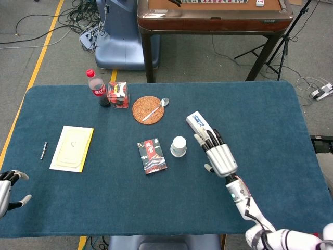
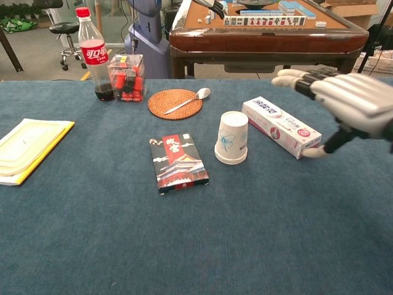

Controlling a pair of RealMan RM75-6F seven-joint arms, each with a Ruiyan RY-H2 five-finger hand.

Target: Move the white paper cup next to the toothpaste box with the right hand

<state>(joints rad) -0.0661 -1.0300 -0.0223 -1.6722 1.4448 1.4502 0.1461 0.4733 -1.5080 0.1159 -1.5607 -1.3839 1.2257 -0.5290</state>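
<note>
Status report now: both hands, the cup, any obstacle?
Right robot hand open, off the cup. Left robot hand open, idle. Cup upside down beside toothpaste box. Nothing in the way.

The cup (image 2: pixel 232 138) stands upside down mid-table (image 1: pixel 270 109), just left of the toothpaste box (image 2: pixel 280 126) and right of the card box (image 2: pixel 178 162). Behind them a spoon (image 2: pixel 190 99) rests on the coaster (image 2: pixel 174 103). The bottle (image 2: pixel 93 53) and a clear box (image 2: pixel 128 77) stand near the far left corner. The notepad (image 1: pixel 72 148) and a small bolt (image 1: pixel 43 150) lie toward the left edge.
</note>
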